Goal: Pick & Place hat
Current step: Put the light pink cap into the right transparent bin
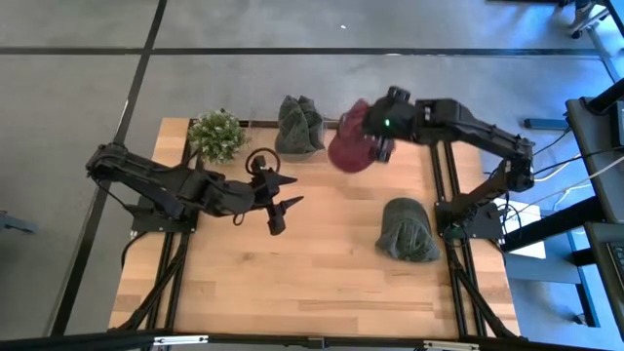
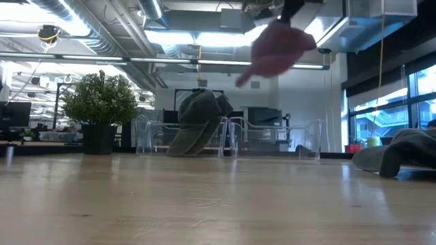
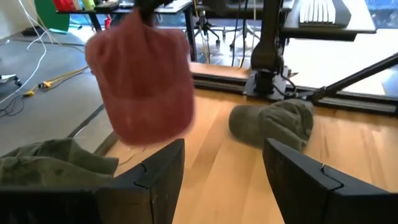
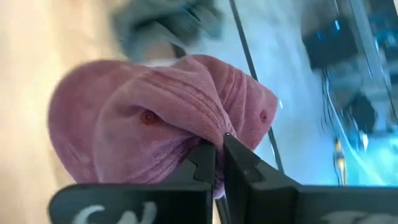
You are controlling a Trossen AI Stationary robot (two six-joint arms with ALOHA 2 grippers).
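Your right gripper is pinched tight on a fold of the maroon cap, and the cap hangs below the fingers, clear of the table. In the low view it swings high above the wood, brim pointing down and to one side. Treat that as your main concern: the hold is on a bunched bit of fabric, not on the brim, so it may well slip if you jerk the arm. Move slowly and let the cap settle before you lower it.

Just beside the hanging cap, on the left arm's side of it, an olive cap sits on the clear rack at the far edge of the table. If that rack is your target, come in above the free part of it and descend straight, so the maroon cap does not drag the olive one off.

Well apart from your gripper, nearer the right arm's base, a second olive cap lies flat on the wood. Keep your path away from it.

Your left gripper waits near the table's middle with its fingers spread and nothing between them. Farther off, the potted plant stands at the far corner, out of your way.
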